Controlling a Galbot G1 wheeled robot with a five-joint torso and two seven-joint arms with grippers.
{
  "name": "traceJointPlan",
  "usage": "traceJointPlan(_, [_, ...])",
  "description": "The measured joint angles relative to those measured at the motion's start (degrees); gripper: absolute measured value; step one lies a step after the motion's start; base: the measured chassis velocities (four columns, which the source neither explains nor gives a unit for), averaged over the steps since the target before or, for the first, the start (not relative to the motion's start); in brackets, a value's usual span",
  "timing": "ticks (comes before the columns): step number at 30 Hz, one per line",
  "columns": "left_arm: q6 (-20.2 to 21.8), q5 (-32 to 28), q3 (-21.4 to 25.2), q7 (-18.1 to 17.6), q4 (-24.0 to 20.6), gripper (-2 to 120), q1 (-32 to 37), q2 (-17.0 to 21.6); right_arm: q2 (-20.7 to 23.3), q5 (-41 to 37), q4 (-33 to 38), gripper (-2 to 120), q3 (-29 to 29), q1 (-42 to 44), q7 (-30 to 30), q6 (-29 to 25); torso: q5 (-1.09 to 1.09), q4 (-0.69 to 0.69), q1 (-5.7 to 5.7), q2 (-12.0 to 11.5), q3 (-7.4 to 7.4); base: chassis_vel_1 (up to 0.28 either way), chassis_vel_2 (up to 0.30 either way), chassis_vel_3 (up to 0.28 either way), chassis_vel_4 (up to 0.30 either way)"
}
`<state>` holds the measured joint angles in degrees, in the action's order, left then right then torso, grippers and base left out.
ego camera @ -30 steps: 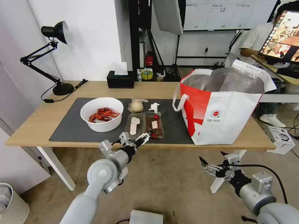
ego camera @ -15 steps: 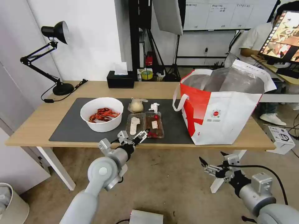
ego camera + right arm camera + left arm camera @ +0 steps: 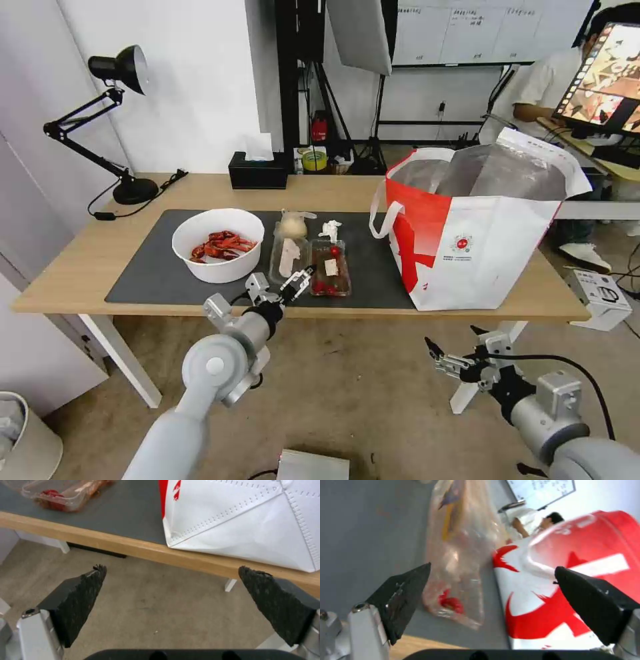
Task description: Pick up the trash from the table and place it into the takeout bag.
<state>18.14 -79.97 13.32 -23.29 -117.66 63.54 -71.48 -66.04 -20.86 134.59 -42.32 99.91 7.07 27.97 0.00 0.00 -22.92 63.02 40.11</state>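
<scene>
On the table (image 3: pixel 80 267) lies the trash: a white bowl (image 3: pixel 219 243) of red crayfish shells, a knotted clear bag (image 3: pixel 292 227), a crumpled tissue (image 3: pixel 329 230) and a clear hinged tray (image 3: pixel 330 267) with cherry tomatoes. The tray's lid half (image 3: pixel 289 257) is tilted up. My left gripper (image 3: pixel 283 279) is open at the tray's near edge. In the left wrist view the tray (image 3: pixel 453 580) lies ahead between the fingers of the left gripper (image 3: pixel 492 568). The takeout bag (image 3: pixel 480 247) stands open to the right. My right gripper (image 3: pixel 453 353) hangs open in front of the table's front edge.
A dark grey mat (image 3: pixel 153 267) covers the table's middle. A black tissue box (image 3: pixel 258 172) and a black desk lamp (image 3: pixel 123 120) stand at the back. In the right wrist view the takeout bag (image 3: pixel 250 522) sits close to the table's front edge (image 3: pixel 133 547).
My left gripper has moved up and a little left to the tray's near edge. The tray's lid half has tipped up from lying flat. The right arm has barely moved.
</scene>
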Motion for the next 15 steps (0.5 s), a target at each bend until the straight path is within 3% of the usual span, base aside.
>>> traceJointPlan(15, [-0.4, 1.3, -1.1, 1.2, -0.8, 100, -1.1, -0.1, 0.4, -0.1, 0.7, 100, -1.2, 0.8, 0.0, 0.0, 0.0, 0.0, 0.0, 0.0, 0.0, 0.0, 0.0, 0.0, 0.0])
